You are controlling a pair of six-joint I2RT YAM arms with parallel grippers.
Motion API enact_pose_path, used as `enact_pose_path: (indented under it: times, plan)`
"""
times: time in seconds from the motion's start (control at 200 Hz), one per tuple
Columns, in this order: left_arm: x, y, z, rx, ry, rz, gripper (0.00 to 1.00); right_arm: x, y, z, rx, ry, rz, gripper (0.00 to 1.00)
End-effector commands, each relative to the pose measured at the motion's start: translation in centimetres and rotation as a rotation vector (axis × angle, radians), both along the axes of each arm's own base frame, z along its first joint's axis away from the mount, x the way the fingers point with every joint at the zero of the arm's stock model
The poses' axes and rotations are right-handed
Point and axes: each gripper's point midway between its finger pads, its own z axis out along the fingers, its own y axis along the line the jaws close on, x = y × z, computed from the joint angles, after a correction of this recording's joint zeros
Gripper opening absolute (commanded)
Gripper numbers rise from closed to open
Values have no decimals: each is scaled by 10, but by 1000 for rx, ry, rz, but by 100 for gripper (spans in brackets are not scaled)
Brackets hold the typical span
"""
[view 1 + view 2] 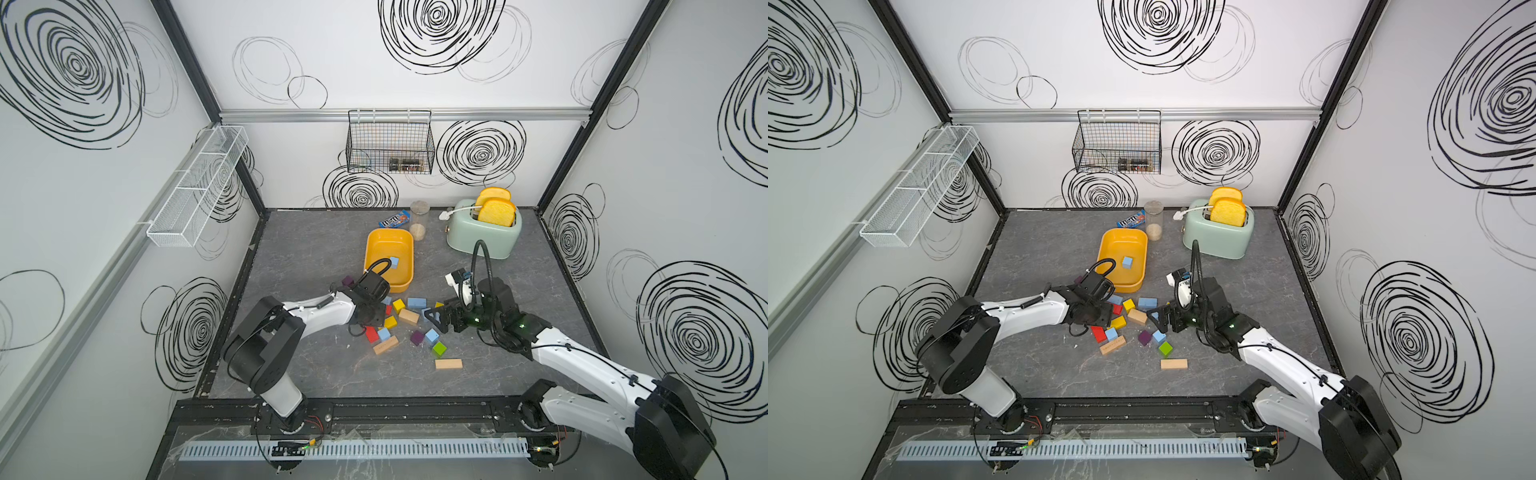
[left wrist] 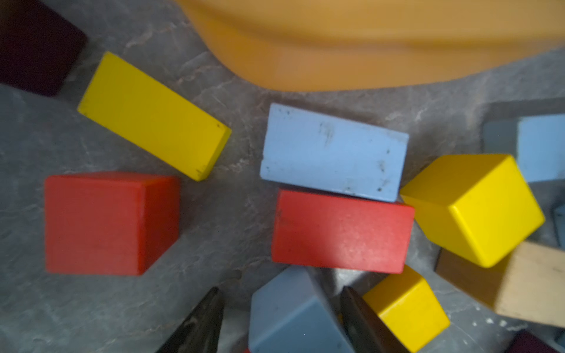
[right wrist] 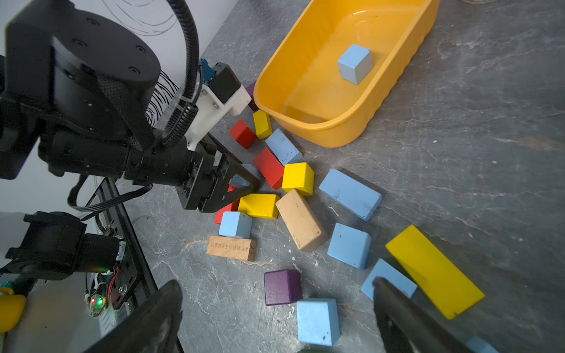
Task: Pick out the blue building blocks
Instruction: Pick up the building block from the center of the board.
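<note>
Barely begun, I'd say: 1 blue cube [image 1: 393,262] lies in the yellow tub [image 1: 382,249], while at least 7 blue building blocks [image 3: 350,194] sit mixed among other colours on the table [image 1: 307,257] just near of it. The left gripper [image 3: 244,186] is down in the pile, jaws partly apart astride a second blue cube [image 2: 287,318], with a gap showing beside 1 finger. The right gripper [image 3: 275,287] hovers wide open and empty over the pile's right side.

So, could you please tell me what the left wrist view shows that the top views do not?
Only the left wrist: the light-blue block between the left tool's fingers. Only the top views: the mint-green toaster, and the light-blue cube inside the yellow plastic tub. Both: that tub's wall and the light-blue rectangular brick against the red brick.
</note>
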Motion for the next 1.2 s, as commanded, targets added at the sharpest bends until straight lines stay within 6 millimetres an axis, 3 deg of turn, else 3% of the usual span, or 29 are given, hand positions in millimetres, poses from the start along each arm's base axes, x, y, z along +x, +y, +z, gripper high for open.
enact_pose_path:
  times: [0.0, 0.155, 0.435, 0.595, 0.941, 1.196]
  plan:
    - [7, 10, 2, 38, -17, 20, 65, 1, 3, 2, 11, -11, 2, 98]
    - [10, 8, 4, 26, -16, 19, 60, 2, 3, 0, 9, -7, 2, 98]
    - [14, 21, 4, 33, -18, 42, 61, 4, 4, -1, 9, -7, 2, 98]
    - [15, 18, 8, 14, -23, 13, 59, 4, 4, -2, 7, -2, 2, 98]
    - [10, 19, 18, 49, -27, -98, 67, 5, 6, -3, 7, 2, 3, 98]
    - [13, 18, 10, 72, -4, -113, 62, 5, 8, -3, 6, 11, 11, 98]
